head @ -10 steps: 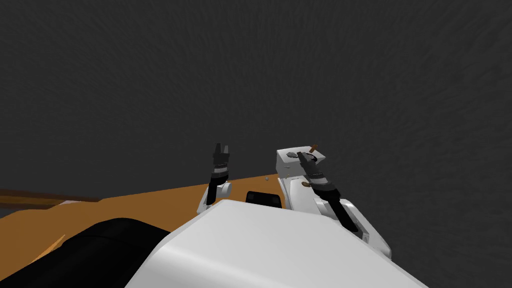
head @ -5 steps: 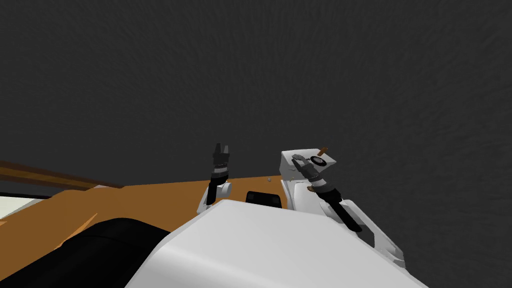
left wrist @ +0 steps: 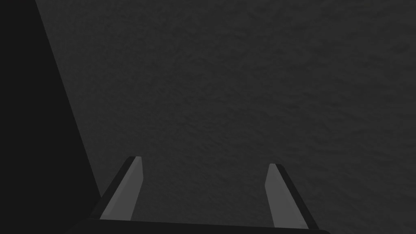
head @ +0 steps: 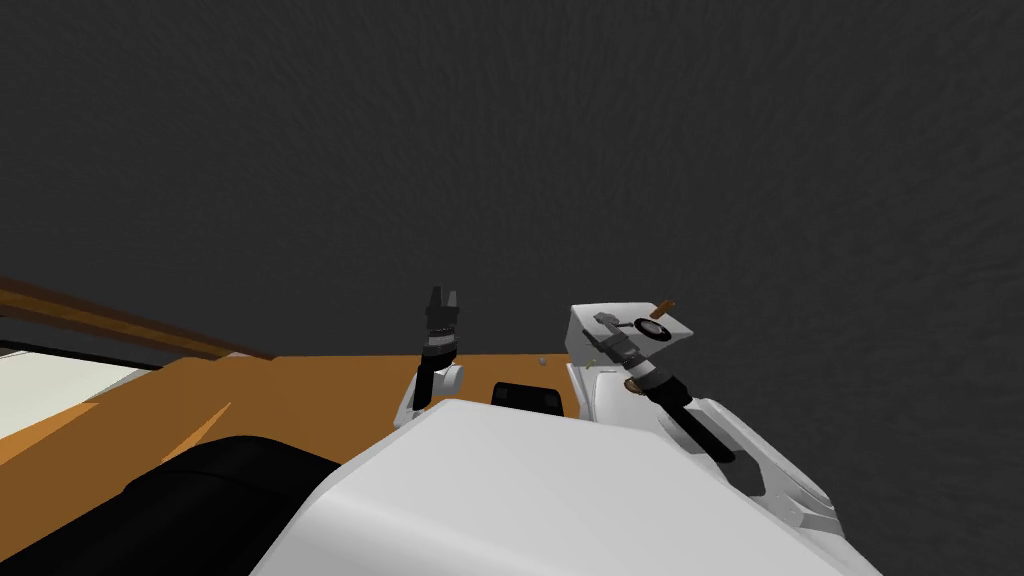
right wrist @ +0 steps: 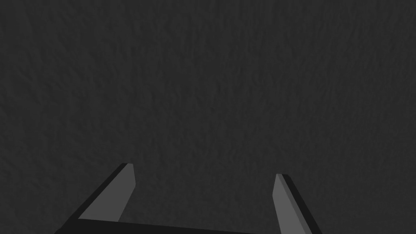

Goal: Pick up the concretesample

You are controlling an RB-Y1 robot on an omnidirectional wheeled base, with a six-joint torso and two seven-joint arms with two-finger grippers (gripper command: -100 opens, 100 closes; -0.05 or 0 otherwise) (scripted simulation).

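A small grey lump (head: 603,318), which may be the concrete sample, lies on top of a white block (head: 585,350) at my right. My right arm reaches over that block, and its gripper (right wrist: 203,168) stands open with nothing between the fingers, facing a dark grey rough surface. In the head view its tip is close beside the lump; I cannot tell whether they touch. My left gripper (head: 443,296) is raised ahead of my chest, away from the block. It is open and empty too (left wrist: 204,160).
A dark ring (head: 649,327) and a brown stick (head: 662,307) also sit on the white block. An orange surface (head: 300,385) runs along the left, with a brown rail (head: 120,320) and a pale area (head: 50,385) beyond it. Dark grey rough surface (head: 500,150) lies ahead.
My view has swung, so the white block has slid right and the brown rail and pale area show more at the left. My right arm has stayed over the block.
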